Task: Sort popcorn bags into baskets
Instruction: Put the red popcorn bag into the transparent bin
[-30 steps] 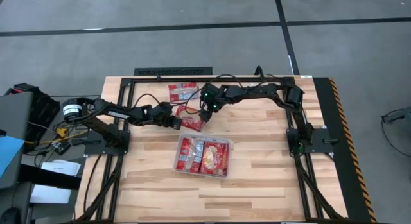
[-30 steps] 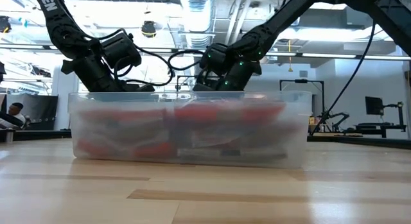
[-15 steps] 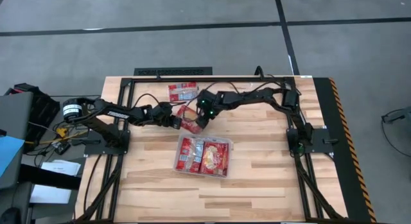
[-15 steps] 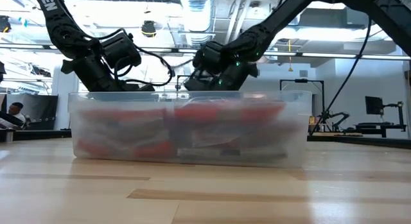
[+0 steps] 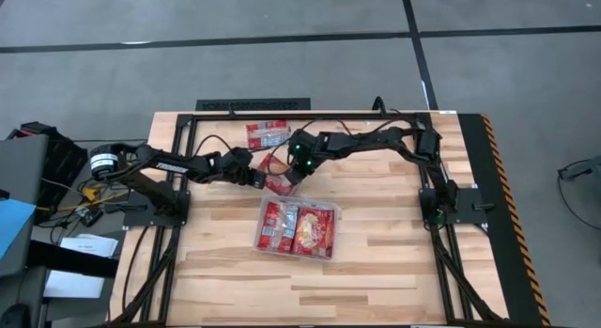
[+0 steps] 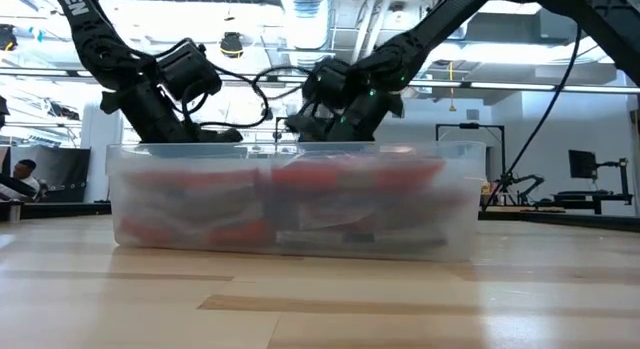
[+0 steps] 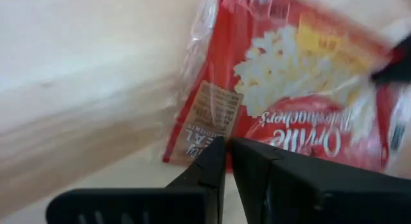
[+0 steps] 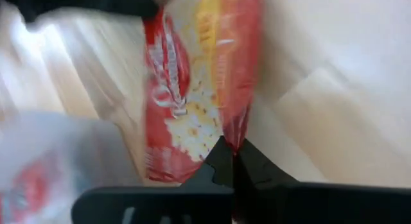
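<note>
Right wrist view shows the right end effector (image 8: 232,161) with its fingers pressed together on the thin edge of a red Orville Redenbacher's popcorn bag (image 8: 196,89), pinching it at the seam. From the left wrist view, the left end effector (image 7: 226,161) has its fingers all but closed at the opposite edge of the same bag (image 7: 289,95); whether they actually nip the wrapper there is hard to tell, though they sit right against it. From above, both end effectors meet over this one bag (image 5: 278,178), the left (image 5: 260,177) reaching in from its side and the right (image 5: 292,173) from the other, just behind the clear plastic basket (image 5: 262,242).

Farther out, a second loose popcorn bag (image 5: 267,133) lies flat on the tabletop (image 5: 376,262) near the far rail, apart from both arms. The basket already holds several bags packed side by side, and the low view shows their red through its cloudy wall (image 6: 300,204).

Judging by this, most of the sorting looks done: the gripped bag has yet to go into the basket, and the far bag remains after it.
</note>
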